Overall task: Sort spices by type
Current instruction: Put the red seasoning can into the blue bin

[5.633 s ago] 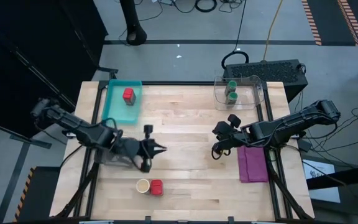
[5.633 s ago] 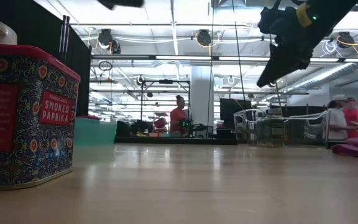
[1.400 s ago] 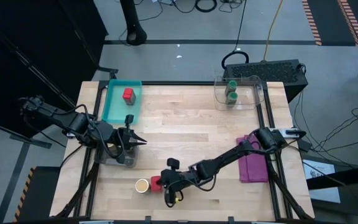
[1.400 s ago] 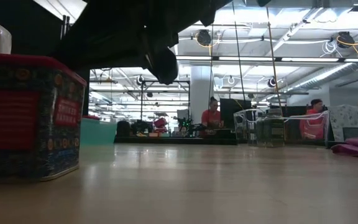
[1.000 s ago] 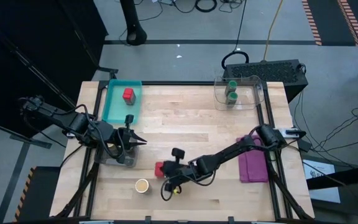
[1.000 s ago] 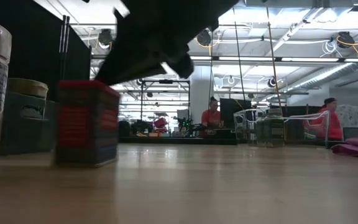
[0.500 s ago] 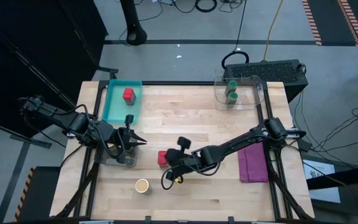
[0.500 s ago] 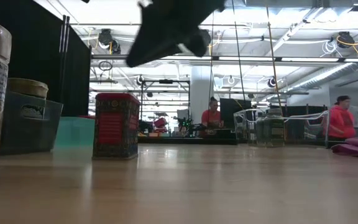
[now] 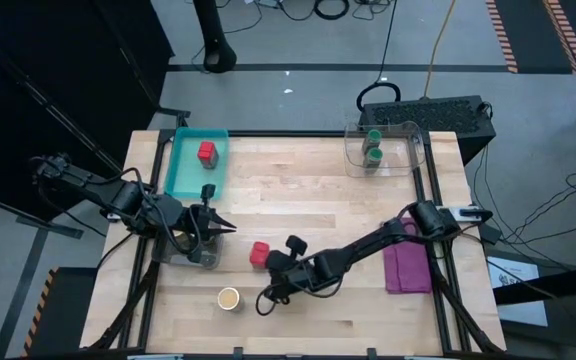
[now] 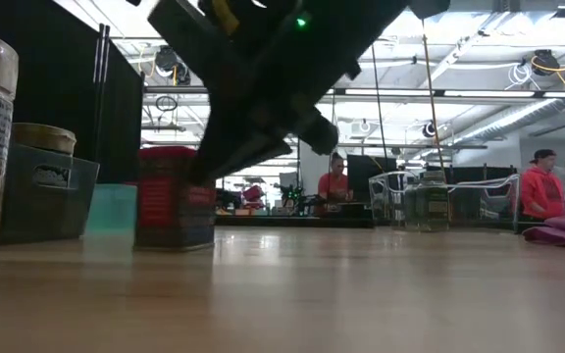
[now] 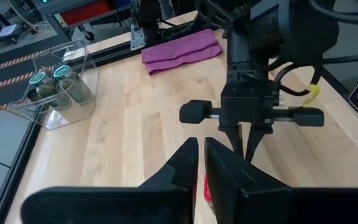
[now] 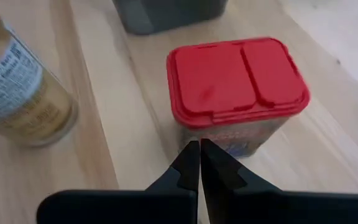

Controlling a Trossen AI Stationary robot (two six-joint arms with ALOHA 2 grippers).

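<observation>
A red blocky spice tin (image 9: 259, 253) stands upright on the table. My right gripper (image 9: 272, 263), shut, is at its right side; the right wrist view shows the tin (image 12: 238, 87) and fingertips (image 12: 197, 155). A tan jar with a cream top (image 9: 228, 298) stands nearer the front edge. Another red tin (image 9: 207, 152) sits in the teal tray (image 9: 183, 175). Two green-lidded jars (image 9: 372, 146) stand in a clear bin. My left gripper (image 9: 220, 228), slightly open, hovers above a grey bin (image 9: 200, 256) and touches nothing. My right gripper touches the red tin's side wall just below the lid (image 12: 211, 144) with the tips of its shut fingers. The fingers come slanting down from the table's right. The tin stands upright on its base on the table.
A folded purple cloth (image 9: 406, 262) lies at the right edge. The grey bin (image 10: 42, 196) holds a cream-topped jar (image 10: 42, 137). People move about in the room beyond the far edge. Bare wood lies between the red tin and the clear bin (image 9: 398, 140).
The red tin has slid along the table from beside the tan jar toward the far edge, staying upright. My right gripper, shut throughout, went the same way, rose above the tin, then sank beside it again while rolling.
</observation>
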